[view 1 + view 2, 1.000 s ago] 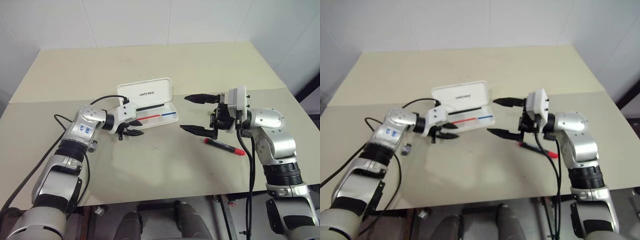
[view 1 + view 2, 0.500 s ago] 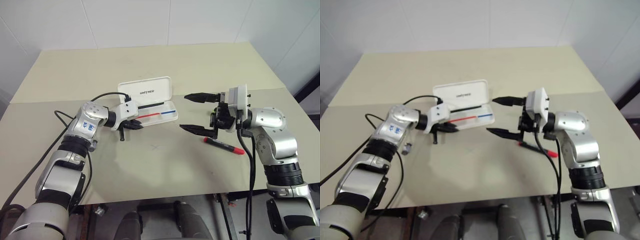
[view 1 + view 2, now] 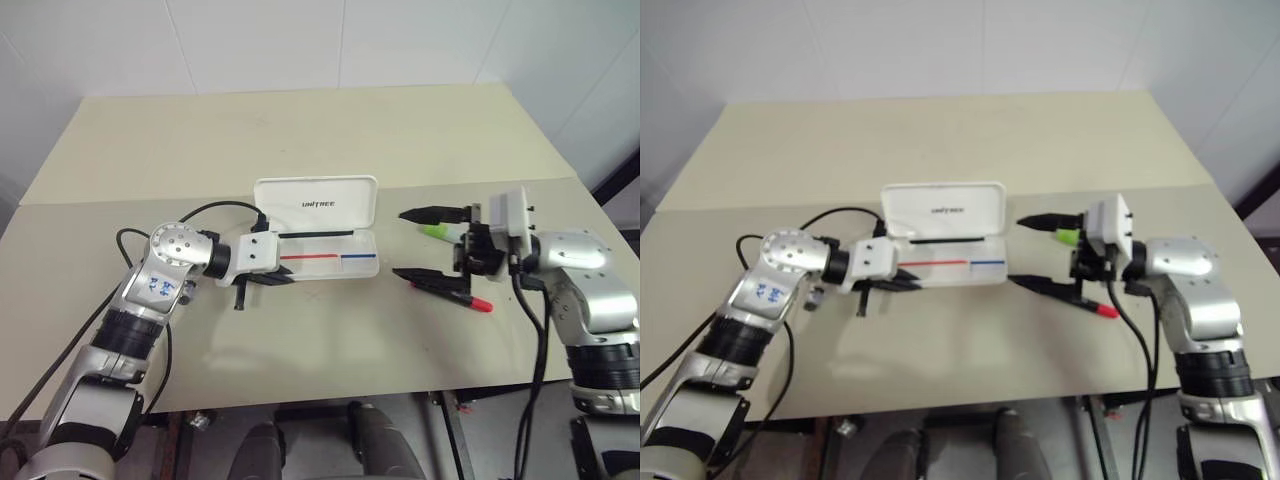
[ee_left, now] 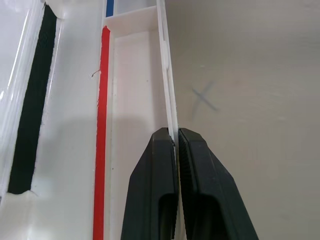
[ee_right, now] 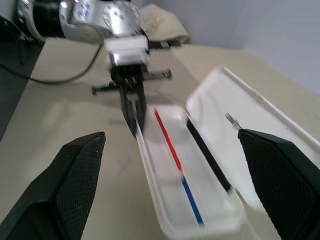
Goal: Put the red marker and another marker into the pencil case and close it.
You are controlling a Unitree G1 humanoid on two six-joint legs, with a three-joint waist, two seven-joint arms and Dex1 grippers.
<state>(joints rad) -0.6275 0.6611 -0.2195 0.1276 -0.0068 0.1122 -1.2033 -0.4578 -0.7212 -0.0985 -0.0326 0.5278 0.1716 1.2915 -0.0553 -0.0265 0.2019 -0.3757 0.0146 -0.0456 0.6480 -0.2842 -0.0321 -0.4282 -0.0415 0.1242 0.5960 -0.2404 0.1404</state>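
Since before, left gripper (image 3: 283,281) has pinched the pencil case (image 3: 330,262) wall; right gripper (image 3: 418,245) gapes wide, empty.

The pencil case (image 3: 320,235) is white, with small black lettering on its raised lid, a black strip along the hinge side and a line inside the tray that runs red, then blue. The red marker (image 3: 468,298) has a black barrel and a red end. The other marker (image 3: 436,231) shows a lime-green cap. Both pincers, left (image 3: 283,281) and right (image 3: 425,244), have black fingers on white and silver housings. The table (image 3: 300,140) is pale beige, with a faint grey cross mark (image 4: 204,97).
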